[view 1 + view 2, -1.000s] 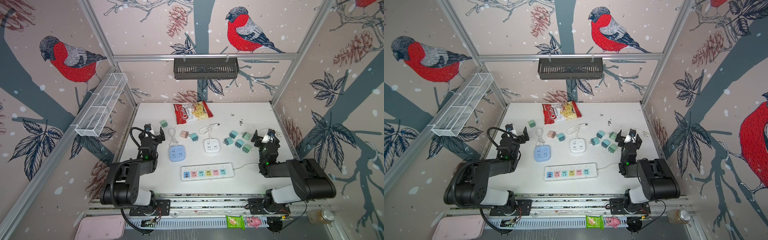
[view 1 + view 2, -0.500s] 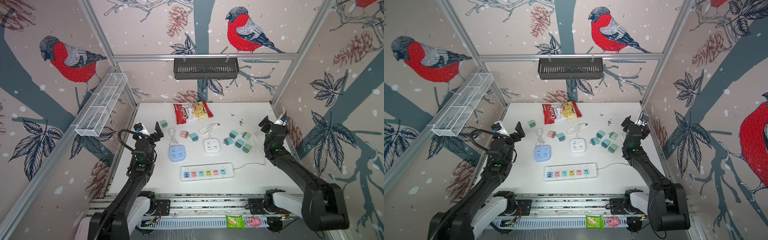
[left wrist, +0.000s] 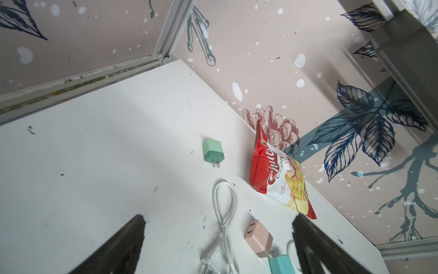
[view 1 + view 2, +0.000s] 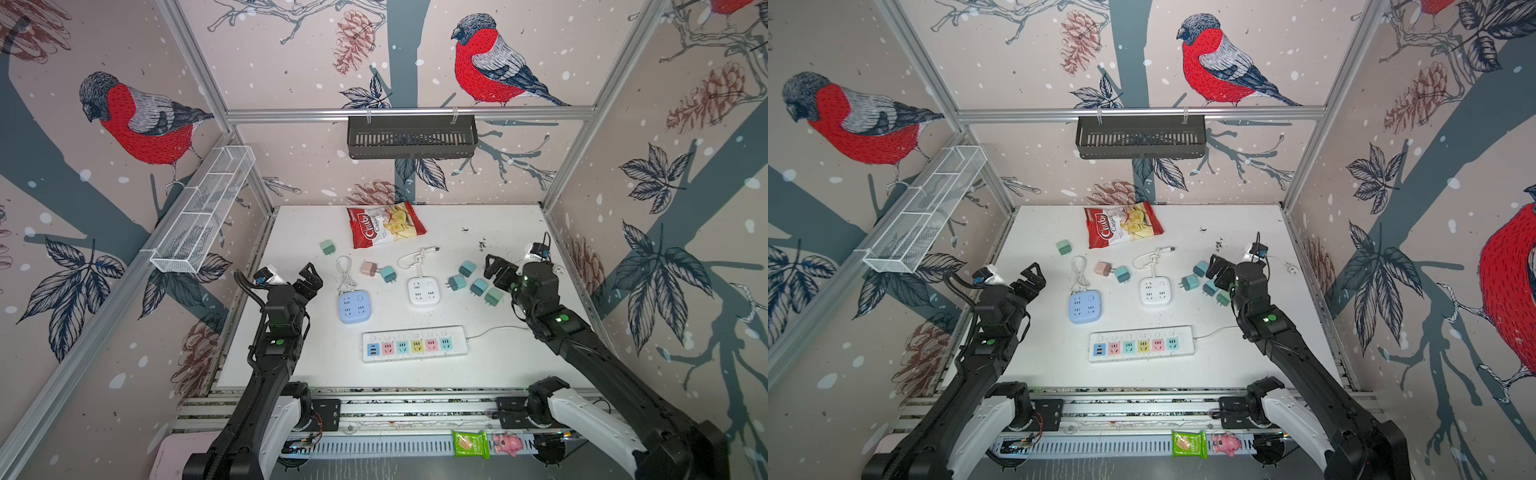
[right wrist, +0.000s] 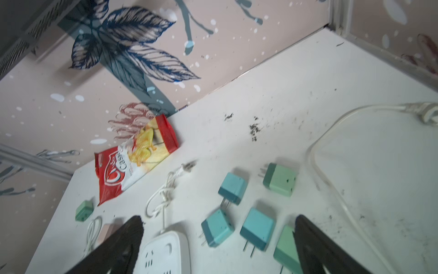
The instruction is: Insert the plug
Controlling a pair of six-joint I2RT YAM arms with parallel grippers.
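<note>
Several teal and green plugs [image 4: 478,286] lie in a cluster right of the white socket cube [image 4: 423,291]. My right gripper [image 4: 492,270] hangs open just above and beside that cluster; in the right wrist view its jaws [image 5: 219,217] frame three teal plugs [image 5: 257,229] with nothing held. A pink plug [image 4: 368,268] and a teal one [image 4: 388,274] lie between the two cubes. My left gripper [image 4: 311,279] is open, left of the blue socket cube [image 4: 354,306]. The left wrist view [image 3: 218,217] looks over the pink plug [image 3: 258,238]. The multicoloured power strip [image 4: 413,345] lies at the front.
A red chips bag [image 4: 386,224] lies at the back, and a lone green plug [image 4: 328,247] to its left. The cubes' coiled white cables [image 4: 345,272] lie behind them. The strip's cord [image 4: 494,330] runs right under my right arm. A wire basket [image 4: 203,212] and a black basket [image 4: 411,137] hang on the walls.
Both arms have risen from their folded pose and stretched out. My right gripper has shifted a little left beside the plug cluster. The left gripper has shifted slightly toward the blue cube.
</note>
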